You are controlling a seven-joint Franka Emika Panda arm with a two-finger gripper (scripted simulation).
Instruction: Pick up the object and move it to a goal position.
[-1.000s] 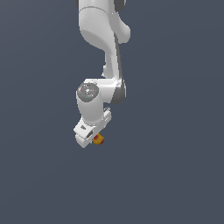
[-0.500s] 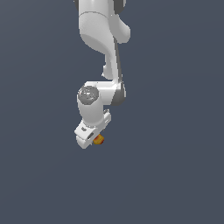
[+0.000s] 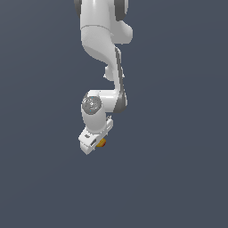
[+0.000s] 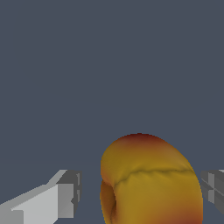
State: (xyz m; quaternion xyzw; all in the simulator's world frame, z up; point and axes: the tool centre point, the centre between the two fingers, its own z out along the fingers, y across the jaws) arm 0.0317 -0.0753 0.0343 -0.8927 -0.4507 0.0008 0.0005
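The peach-like fruit, orange-yellow with red patches, sits between the two fingers (image 4: 65, 194) of the tool (image 3: 99, 144). In the wrist view a gap shows on one side, so whether the tool is closed on it cannot be told. Over the past second the tool and fruit have kept nearly the same place in the exterior view, shifting only slightly; transport, if under way, is slow. Only uniform dark grey surrounds them: no edge, obstacle or goal marker is visible.
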